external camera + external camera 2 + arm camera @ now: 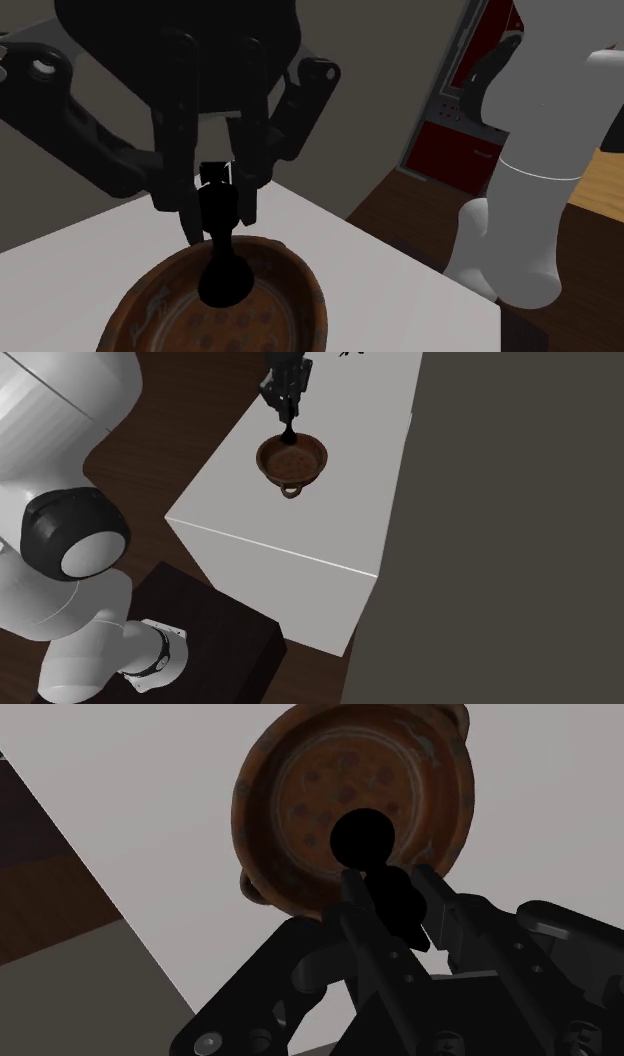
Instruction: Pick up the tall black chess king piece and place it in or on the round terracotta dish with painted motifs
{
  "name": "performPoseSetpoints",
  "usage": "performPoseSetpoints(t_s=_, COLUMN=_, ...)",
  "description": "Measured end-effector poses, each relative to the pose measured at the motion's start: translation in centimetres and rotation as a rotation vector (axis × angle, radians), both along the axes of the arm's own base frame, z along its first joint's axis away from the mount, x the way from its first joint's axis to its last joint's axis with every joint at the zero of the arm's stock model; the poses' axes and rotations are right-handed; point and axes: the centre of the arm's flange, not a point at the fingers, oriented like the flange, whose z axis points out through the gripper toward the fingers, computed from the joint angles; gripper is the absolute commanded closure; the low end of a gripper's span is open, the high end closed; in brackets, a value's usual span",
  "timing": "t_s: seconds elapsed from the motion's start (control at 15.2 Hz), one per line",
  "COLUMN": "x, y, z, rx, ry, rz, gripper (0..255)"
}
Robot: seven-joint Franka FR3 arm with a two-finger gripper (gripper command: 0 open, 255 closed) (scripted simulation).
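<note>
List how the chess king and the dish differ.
The chess king is black; the dish is reddish brown with painted marks. The chess king is tall and slim, the dish wide and shallow. The chess king is clasped upright by the fingers; the dish rests on the white table. Both look round from above.

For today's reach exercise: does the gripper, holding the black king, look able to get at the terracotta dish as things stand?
Likely yes. The gripper clasps the black king right over the dish, base pointing into the bowl, and nothing stands between them.
</note>
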Motion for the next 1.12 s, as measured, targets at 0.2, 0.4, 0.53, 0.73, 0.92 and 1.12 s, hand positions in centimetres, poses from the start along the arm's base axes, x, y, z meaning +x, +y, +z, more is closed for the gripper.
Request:
performPoseSetpoints(t_s=0.2, x=-0.1, y=-0.1, z=-1.5, rx=0.000, ry=0.000, rz=0.000, gripper=255)
performPoseSetpoints(t_s=0.4, x=-0.1, y=0.0, z=-3.0, rx=0.000, ry=0.000, rz=0.000, gripper=255)
performPoseSetpoints(t_s=0.53, x=-0.1, y=0.1, z=-4.0, rx=0.000, ry=0.001, rz=0.000, gripper=255)
performPoseSetpoints(t_s=0.73, x=-0.1, y=0.0, z=-4.3, rx=0.000, ry=0.001, rz=-0.001, gripper=255)
performPoseSetpoints(t_s=0.92, x=-0.1, y=0.0, z=-4.4, rx=0.001, ry=0.001, rz=-0.001, gripper=255)
performPoseSetpoints(t_s=1.12, x=-0.1, y=0.0, z=-4.4, rx=0.001, ry=0.001, rz=-0.001, gripper=0)
